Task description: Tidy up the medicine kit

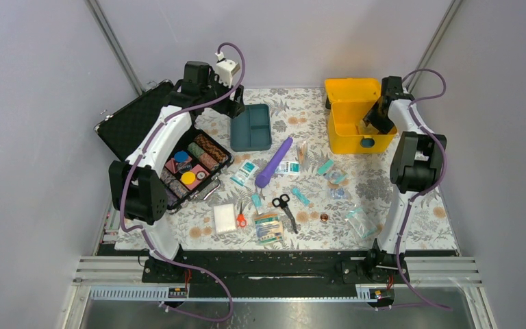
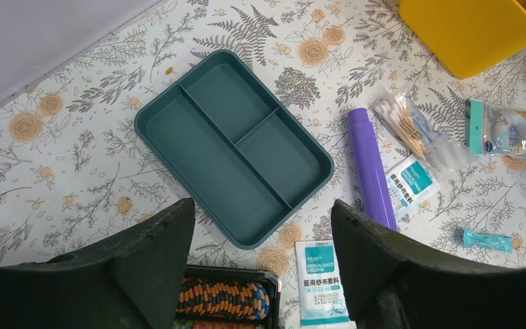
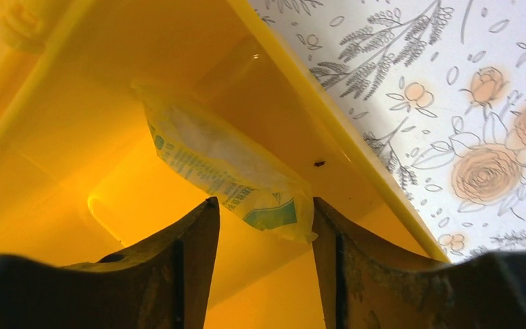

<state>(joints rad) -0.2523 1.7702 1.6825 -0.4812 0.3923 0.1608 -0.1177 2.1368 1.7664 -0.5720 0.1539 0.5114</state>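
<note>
Yellow medicine kit (image 1: 346,144) held one packet (image 3: 226,164); one teal tray (image 2: 178,130) sat left of it; left fingers (image 2: 144,267) and right fingers (image 3: 171,274) gaped, released.

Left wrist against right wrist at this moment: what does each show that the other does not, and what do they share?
Only the left wrist: an empty teal divided plastic tray, a purple plastic tube, a clear bag of cotton swabs and a white-and-teal gauze packet.
Only the right wrist: the inside of the yellow plastic medicine kit case, with a clear-wrapped white packet lying there at the spread fingertips of the right claw.
Both: that yellow case, seen from outside by the left wrist, and the floral table cover.
</note>
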